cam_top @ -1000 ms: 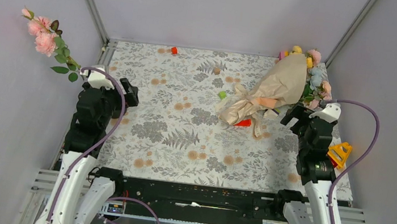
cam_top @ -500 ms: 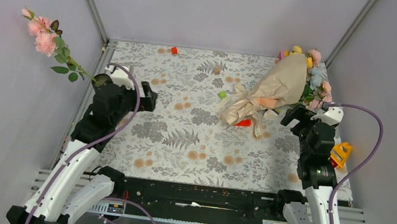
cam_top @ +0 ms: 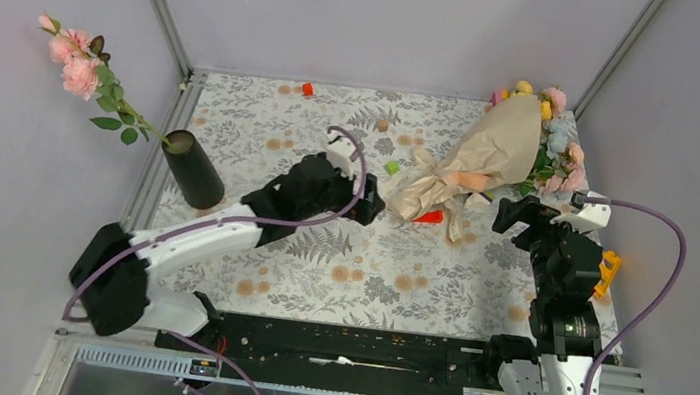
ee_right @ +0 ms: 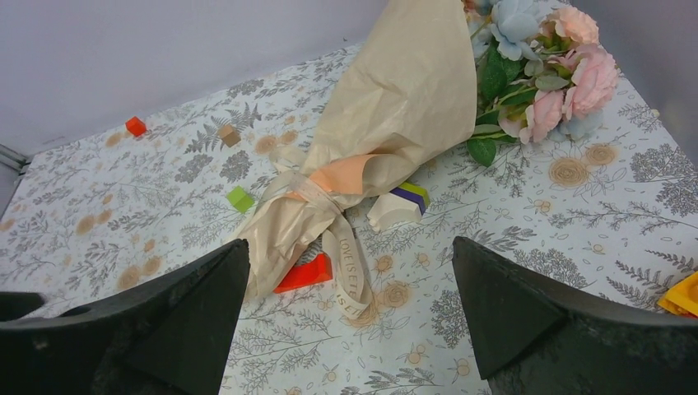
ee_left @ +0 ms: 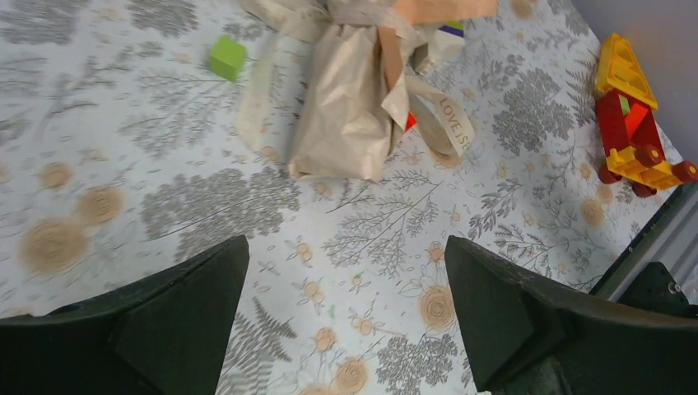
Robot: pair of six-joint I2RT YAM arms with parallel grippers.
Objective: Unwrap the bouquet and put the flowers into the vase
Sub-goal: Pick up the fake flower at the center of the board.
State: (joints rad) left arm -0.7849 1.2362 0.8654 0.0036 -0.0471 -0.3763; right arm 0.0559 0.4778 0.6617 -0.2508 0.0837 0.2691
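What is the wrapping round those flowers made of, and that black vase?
The wrapping looks like matte beige kraft paper: it holds crisp creases and crinkles. The vase looks matte black, perhaps plastic or coated metal; its smooth, glare-free side leaves that open.

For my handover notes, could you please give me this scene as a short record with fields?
Bouquet: wrapped, ribbon tied, lying far right on the table
Vase: stands at the left edge, holding a pink flower stem
Left gripper: open, short of the bouquet's tied end
Right gripper: open, empty, facing the bouquet
Task state: unwrapping not begun
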